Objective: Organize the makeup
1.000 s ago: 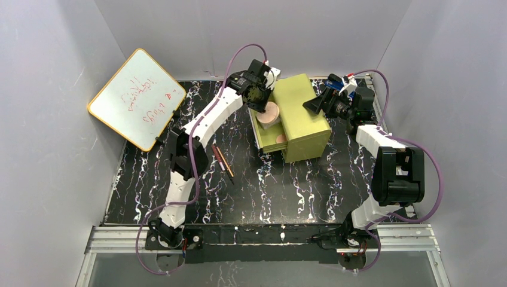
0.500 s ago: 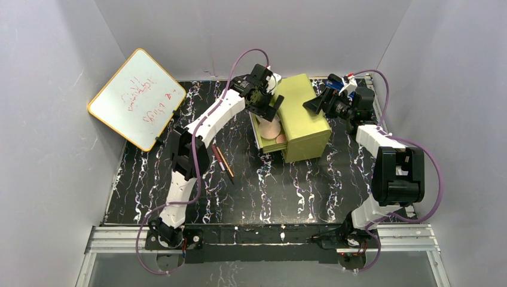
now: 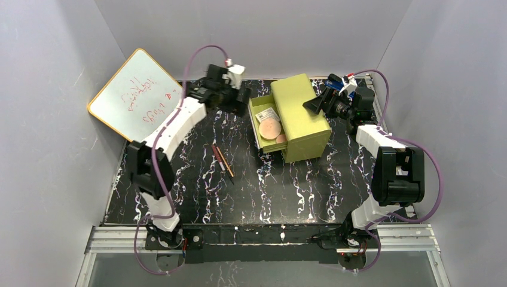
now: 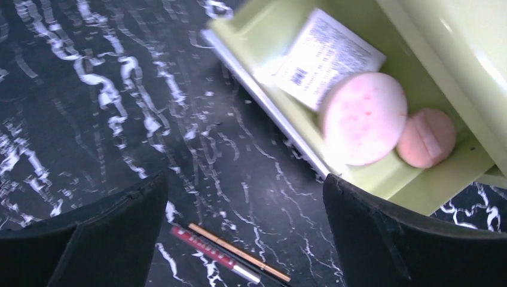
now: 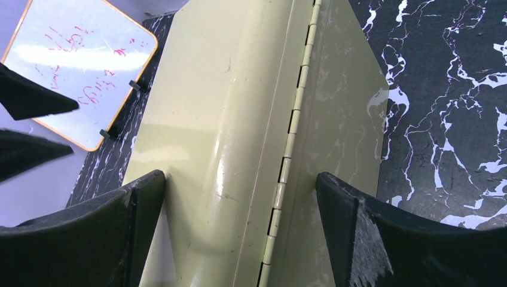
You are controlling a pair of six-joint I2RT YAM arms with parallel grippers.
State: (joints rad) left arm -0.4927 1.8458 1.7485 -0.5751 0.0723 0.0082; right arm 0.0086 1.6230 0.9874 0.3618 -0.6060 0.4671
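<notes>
The yellow-green box has its drawer pulled out to the left. In the drawer lie a white palette, a large pink disc and a smaller pink disc. The left wrist view shows the same large disc, small disc and palette. Three thin sticks lie side by side on the black marbled table, also visible between my left fingers. My left gripper hangs open and empty, left of the drawer. My right gripper stands open against the box's far right side, over the hinge.
A yellow-rimmed whiteboard with red writing leans at the back left, off the mat's corner. Grey walls close in on three sides. The drawer's white front rim juts out toward my left gripper.
My left gripper has opened and let the large pink disc drop into the drawer, then drawn back up and to the left. The right arm has not moved.
</notes>
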